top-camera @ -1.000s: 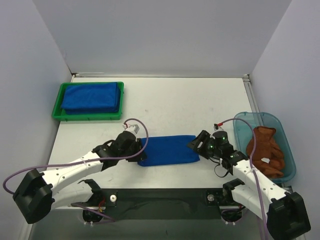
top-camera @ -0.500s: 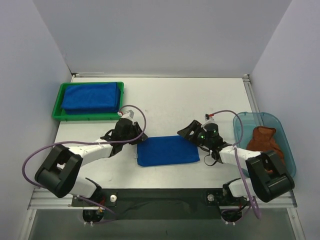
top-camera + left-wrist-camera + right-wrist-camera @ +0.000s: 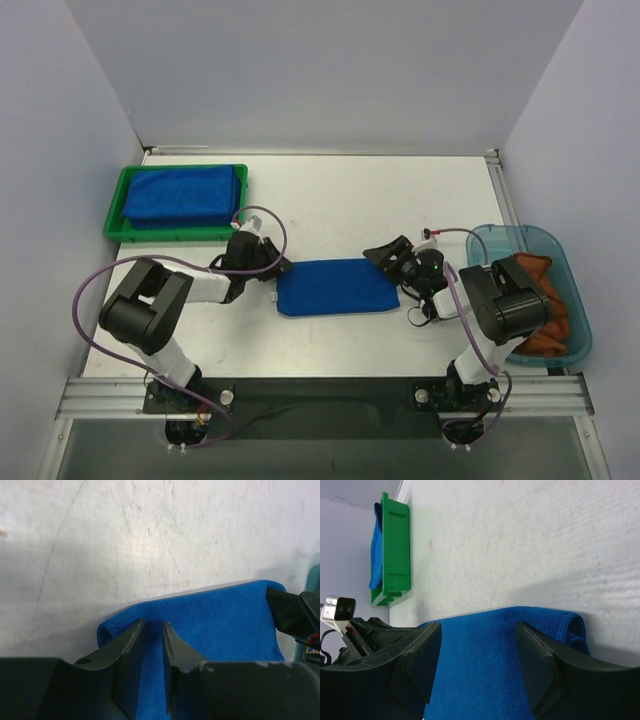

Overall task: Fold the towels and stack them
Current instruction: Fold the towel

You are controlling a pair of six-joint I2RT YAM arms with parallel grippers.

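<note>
A folded royal blue towel (image 3: 335, 287) lies flat on the table between my two grippers. My left gripper (image 3: 277, 268) hovers low over its left end. In the left wrist view its fingers (image 3: 131, 642) stand a narrow gap apart, reaching to the towel's (image 3: 225, 625) far edge, with blue cloth showing through the gap. My right gripper (image 3: 383, 254) is over the towel's right end. Seen from its wrist, the right gripper (image 3: 477, 627) is wide open above the cloth (image 3: 480, 665), holding nothing. More blue towels (image 3: 185, 193) are stacked in the green tray. A rust-brown towel (image 3: 535, 300) lies in the teal bin.
The green tray (image 3: 112, 226) sits at the far left, the translucent teal bin (image 3: 578, 300) at the right edge. Grey walls enclose the table on three sides. Both arms are folded back, elbows near the front rail (image 3: 320, 392).
Both grippers have moved away from the near edge toward the towel's far corners, and the arms have folded back. The towel lies slightly farther back. Left jaws narrowed; right jaws widened slightly.
</note>
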